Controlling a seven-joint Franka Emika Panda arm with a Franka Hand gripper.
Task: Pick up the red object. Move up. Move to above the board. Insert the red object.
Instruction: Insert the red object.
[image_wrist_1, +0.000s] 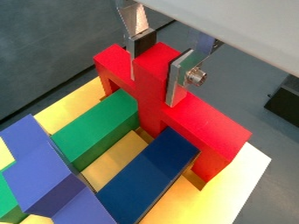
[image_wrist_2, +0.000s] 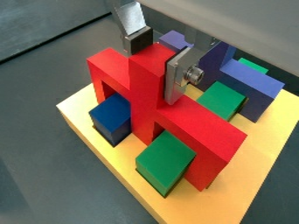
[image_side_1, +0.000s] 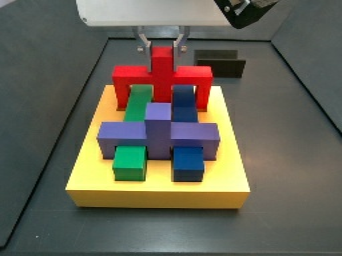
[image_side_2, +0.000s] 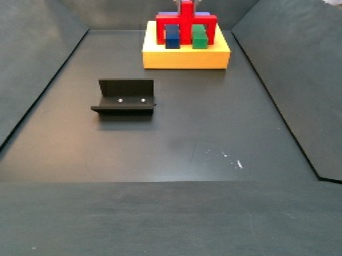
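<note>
The red object (image_wrist_1: 205, 122) (image_wrist_2: 198, 131) stands upright at the far edge of the yellow board (image_side_1: 160, 190) (image_side_2: 187, 58), its three legs down in the board and straddling a green block (image_wrist_1: 87, 131) and a blue block (image_wrist_1: 146, 175). My gripper (image_wrist_1: 159, 74) (image_wrist_2: 156, 68) comes down from above, one silver finger on each side of the red upright stub, pads against it. It is shut on the red object. In a side view the gripper (image_side_1: 163, 45) hangs over the board's back edge.
A purple cross-shaped block (image_side_1: 158, 132) fills the board's middle, with a small green block (image_side_1: 128, 161) and a small blue block (image_side_1: 189, 163) in front. The dark fixture (image_side_2: 124, 97) stands on the floor away from the board. Low walls bound the floor.
</note>
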